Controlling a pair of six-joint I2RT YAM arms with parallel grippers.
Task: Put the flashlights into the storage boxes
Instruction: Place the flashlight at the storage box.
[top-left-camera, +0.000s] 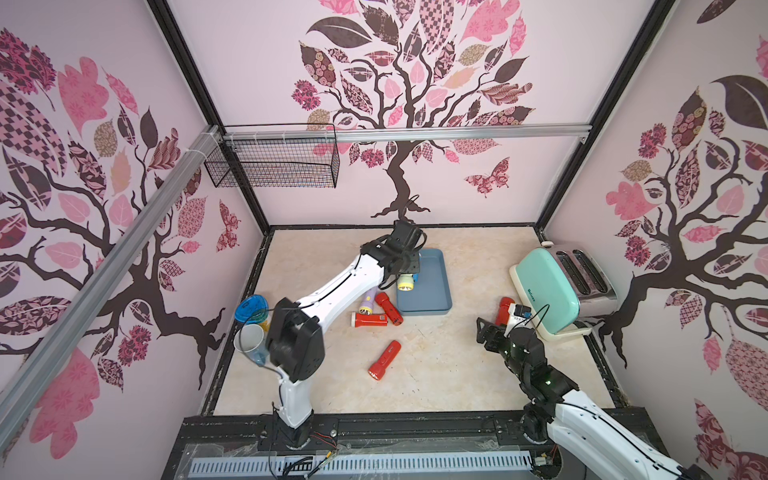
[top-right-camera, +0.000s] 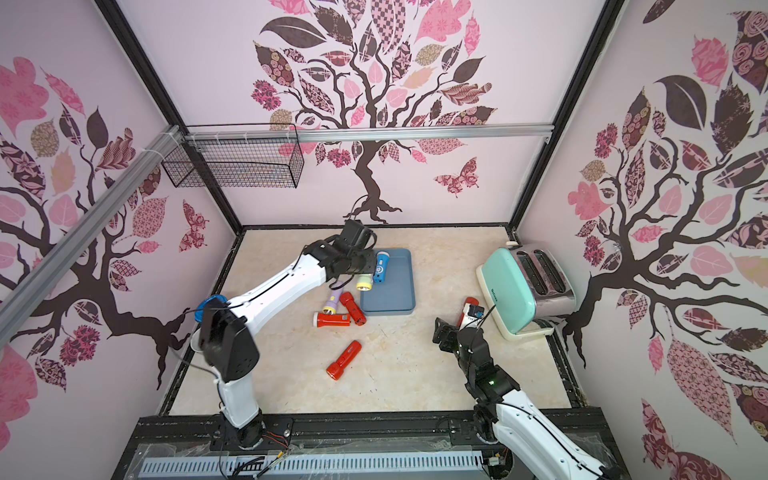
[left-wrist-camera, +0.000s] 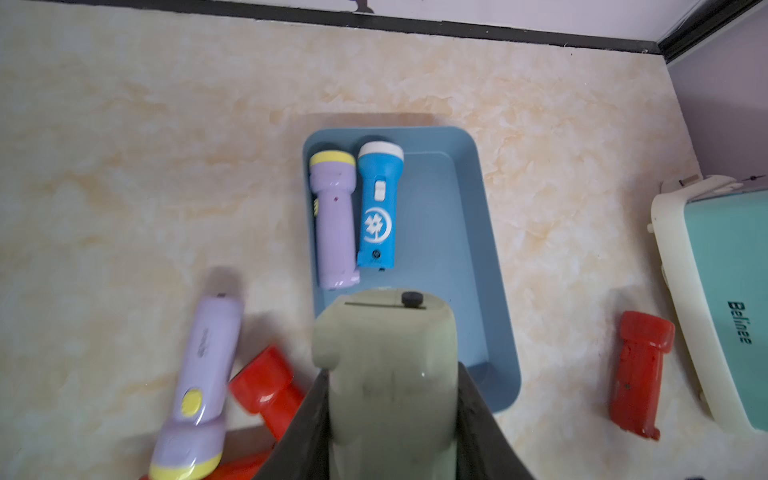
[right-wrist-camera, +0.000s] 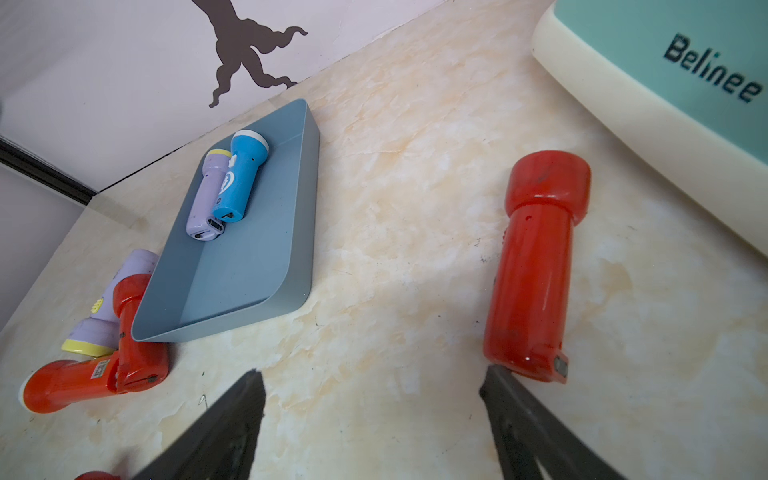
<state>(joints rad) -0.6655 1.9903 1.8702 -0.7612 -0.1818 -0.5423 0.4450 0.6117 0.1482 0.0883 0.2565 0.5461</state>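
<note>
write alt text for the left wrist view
The left gripper is shut on a pale green flashlight over the grey-blue tray, where a lilac flashlight and a blue flashlight lie side by side.

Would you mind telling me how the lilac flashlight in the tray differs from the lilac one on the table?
The tray lilac flashlight lies inside the grey-blue tray beside the blue flashlight; the table lilac flashlight lies outside it, beside a red flashlight. The tray one's head points to the back wall, the table one's toward the robot. Both are lilac with yellow head rims.
</note>
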